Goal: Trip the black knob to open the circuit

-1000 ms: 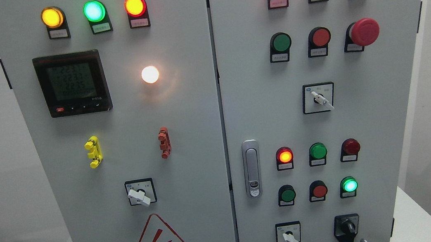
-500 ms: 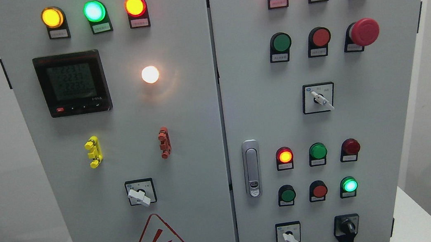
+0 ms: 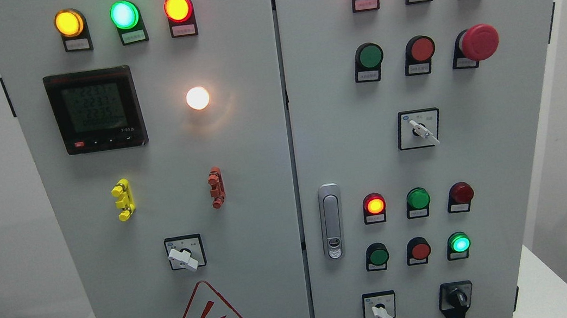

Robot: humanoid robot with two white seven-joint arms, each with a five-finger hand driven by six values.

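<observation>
The black knob (image 3: pixel 456 299) sits untouched, its grip ridge tilted upper-left to lower-right.

Head view, close, facing cabinet (image 3: pixel 260 145) front

Nothing of the robot's body is shown in the head view, so its colours, shapes, cables, screws and markings cannot be told.
</observation>
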